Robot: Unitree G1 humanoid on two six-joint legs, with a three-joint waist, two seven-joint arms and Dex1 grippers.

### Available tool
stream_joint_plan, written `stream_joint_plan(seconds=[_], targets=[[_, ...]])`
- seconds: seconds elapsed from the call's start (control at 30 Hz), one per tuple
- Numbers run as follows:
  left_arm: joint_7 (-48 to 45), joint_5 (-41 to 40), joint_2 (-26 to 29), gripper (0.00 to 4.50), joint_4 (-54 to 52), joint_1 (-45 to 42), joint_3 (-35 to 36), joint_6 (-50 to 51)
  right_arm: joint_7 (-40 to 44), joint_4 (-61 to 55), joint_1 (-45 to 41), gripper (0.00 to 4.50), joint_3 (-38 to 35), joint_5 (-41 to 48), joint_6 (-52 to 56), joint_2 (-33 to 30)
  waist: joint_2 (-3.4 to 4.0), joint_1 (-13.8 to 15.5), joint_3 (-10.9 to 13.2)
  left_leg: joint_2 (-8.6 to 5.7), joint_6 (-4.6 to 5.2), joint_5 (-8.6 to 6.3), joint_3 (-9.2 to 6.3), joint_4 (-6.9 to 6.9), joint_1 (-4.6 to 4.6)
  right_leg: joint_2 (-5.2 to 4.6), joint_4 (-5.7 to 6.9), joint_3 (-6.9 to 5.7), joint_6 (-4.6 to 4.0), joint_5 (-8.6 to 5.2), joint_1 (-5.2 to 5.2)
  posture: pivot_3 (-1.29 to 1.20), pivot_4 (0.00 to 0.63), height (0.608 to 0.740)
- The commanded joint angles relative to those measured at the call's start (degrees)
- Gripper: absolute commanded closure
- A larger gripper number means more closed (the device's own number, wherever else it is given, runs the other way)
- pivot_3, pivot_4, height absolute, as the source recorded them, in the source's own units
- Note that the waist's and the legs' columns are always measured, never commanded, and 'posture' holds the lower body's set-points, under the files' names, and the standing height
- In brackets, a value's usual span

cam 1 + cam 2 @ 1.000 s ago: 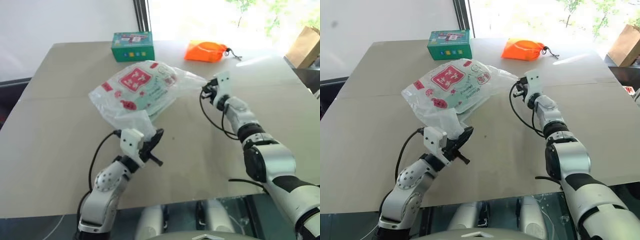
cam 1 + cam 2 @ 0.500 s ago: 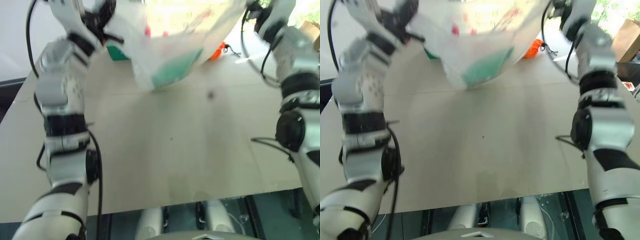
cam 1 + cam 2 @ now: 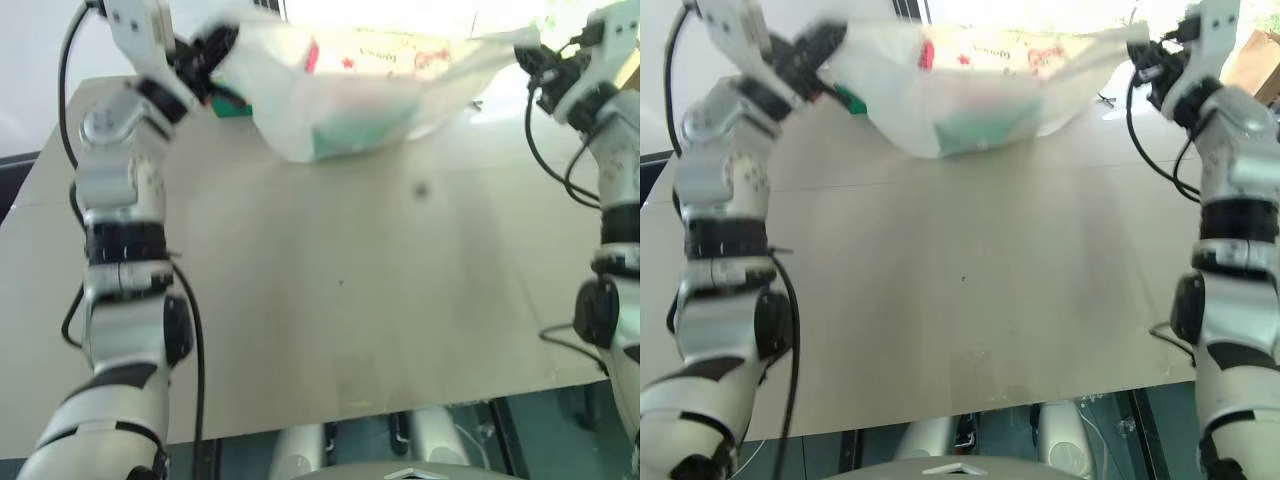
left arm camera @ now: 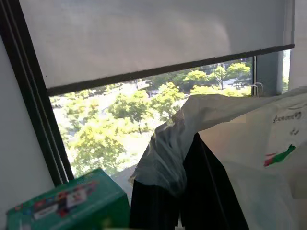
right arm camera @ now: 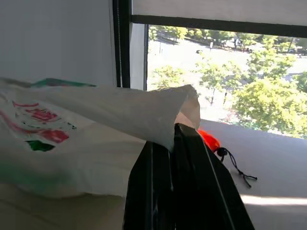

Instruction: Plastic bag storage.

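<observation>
The plastic bag, thin, white and translucent with red marks, hangs stretched in the air above the far part of the table. Something green shows through its sagging bottom. My left gripper is shut on the bag's left end, raised high at the upper left. My right gripper is shut on the bag's right end at the upper right. In the left wrist view the bag's film is pinched between the black fingers. The right wrist view shows a corner of the bag clamped between its fingers.
A green box stands at the table's far left, partly hidden behind the bag. An orange drawstring pouch lies at the far right near the window. The tan table stretches toward me under the bag. A brown paper bag stands off the right edge.
Both grippers have lifted the bag off the table and pulled it apart. One second ago it lay bunched on the table. In the last half second the arms spread wider and the bag stretched flatter.
</observation>
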Motion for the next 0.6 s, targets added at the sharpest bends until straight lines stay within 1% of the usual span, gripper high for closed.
stream_joint_plan(seconds=[0.03, 0.1, 0.17, 0.2, 0.23, 0.27, 0.3, 0.37, 0.4, 0.43, 0.47, 0.53, 0.6], targets=[[3.3, -7.3, 1.9, 4.50, -17.1, 10.4, 6.2, 9.2, 0.8, -16.0, 9.2, 4.47, -4.8, 8.7, 13.8, -3.8, 0.00, 0.2, 0.0, 0.00, 0.00, 0.00, -0.04, 0.14, -0.01, 0.00, 0.13, 0.00, 0.00, 0.00, 0.01, 0.00, 0.150, 0.740], [6.0, -8.2, 0.7, 4.50, -22.7, 19.7, 7.9, 12.1, -0.6, -21.1, 16.2, 4.47, -5.9, 10.7, 16.9, -3.5, -0.01, 0.4, 0.0, 0.00, -0.01, 0.00, -0.04, 0.33, -0.05, 0.00, 0.32, -0.02, -0.01, 0.01, -0.02, 0.00, 0.150, 0.740], [7.7, -7.8, -1.0, 3.95, -28.1, 29.0, 7.1, 13.4, 1.5, -25.2, 23.1, 3.91, -5.5, 12.2, 17.6, -3.8, -0.02, 0.7, 0.0, 0.03, -0.01, 0.00, -0.01, 0.60, 0.20, 0.00, 0.50, 0.09, -0.01, 0.01, 0.17, 0.00, 0.150, 0.740], [7.6, -8.4, -2.0, 3.70, -31.4, 33.5, 6.0, 13.9, 4.1, -27.2, 27.2, 3.64, -4.6, 12.8, 17.8, -4.9, -0.02, 1.0, 0.0, 0.02, -0.02, -0.01, 0.07, 0.58, 0.53, -0.01, 0.43, 0.20, -0.01, 0.00, 0.44, 0.00, 0.150, 0.740], [7.6, -9.0, -2.7, 3.24, -33.9, 37.0, 5.1, 14.2, 6.4, -28.8, 30.6, 3.15, -4.1, 13.3, 17.7, -5.9, -0.02, 1.5, 0.0, 0.02, -0.01, -0.03, 0.09, 0.58, 0.97, -0.01, 0.44, 0.25, -0.01, -0.01, 0.84, 0.00, 0.150, 0.740], [7.2, -8.4, -3.0, 2.90, -35.7, 40.3, 3.9, 13.8, 8.1, -30.1, 33.6, 2.77, -4.1, 14.5, 18.5, -6.7, -0.07, 1.8, 0.0, 0.02, 0.00, -0.04, 0.13, 0.58, 1.15, -0.01, 0.45, 0.31, -0.01, -0.01, 0.98, 0.00, 0.150, 0.740], [7.0, -7.9, -3.2, 2.34, -36.8, 42.3, 3.2, 13.5, 8.9, -30.9, 35.4, 2.18, -4.3, 15.5, 19.1, -7.1, -0.09, 2.3, 0.0, 0.02, 0.00, -0.04, 0.14, 0.62, 1.16, -0.01, 0.49, 0.36, -0.01, 0.00, 0.98, 0.00, 0.150, 0.740], [5.8, -7.5, -4.8, 1.43, -38.9, 48.9, 1.2, 12.0, 10.6, -34.1, 41.5, 1.24, -3.4, 15.9, 19.6, -8.3, -0.11, 2.9, 0.0, 0.02, 0.01, -0.03, 0.11, 0.92, 1.16, -0.03, 0.79, 0.41, -0.03, 0.01, 1.00, 0.00, 0.150, 0.740], [5.3, -5.7, -5.1, 1.01, -39.4, 52.8, -0.4, 10.4, 10.7, -36.8, 45.1, 0.80, -2.4, 15.6, 18.9, -7.9, -0.12, 3.1, 0.0, 0.02, 0.01, -0.04, 0.16, 0.93, 1.23, -0.03, 0.83, 0.50, -0.06, 0.02, 1.01, 0.00, 0.150, 0.740], [4.6, -3.8, -5.5, 0.49, -39.7, 56.3, -1.9, 8.6, 10.1, -39.1, 48.3, 0.29, -1.5, 14.6, 17.3, -7.0, -0.16, 3.1, 0.0, 0.03, 0.01, -0.04, 0.23, 0.92, 1.42, -0.03, 0.86, 0.58, -0.07, 0.01, 1.13, 0.00, 0.150, 0.740], [4.2, -2.8, -6.2, 0.05, -39.7, 59.6, -2.9, 7.0, 9.3, -40.4, 51.1, 0.00, -0.8, 14.3, 16.0, -5.4, -0.21, 3.1, -0.1, 0.06, 0.02, -0.05, 0.27, 0.87, 1.58, 0.01, 0.84, 0.63, -0.09, 0.00, 1.22, 0.00, 0.150, 0.740], [3.4, 1.8, -6.6, 0.05, -38.9, 65.5, -6.1, 2.5, 8.5, -39.9, 55.5, 0.00, -0.1, 12.4, 10.1, -1.2, -0.24, 3.1, -0.1, 0.15, 0.01, -0.05, 0.37, 0.78, 1.65, 0.11, 0.84, 0.91, -0.12, -0.01, 1.21, 0.00, 0.150, 0.740], [2.9, 5.1, -6.7, 0.05, -38.0, 68.2, -8.2, -0.7, 8.5, -38.3, 57.1, 0.00, -0.1, 11.2, 5.4, 1.7, -0.17, 3.1, -0.2, 0.18, 0.02, -0.06, 0.42, 0.77, 1.66, 0.16, 0.84, 1.04, -0.12, -0.02, 1.18, 0.00, 0.150, 0.740]])
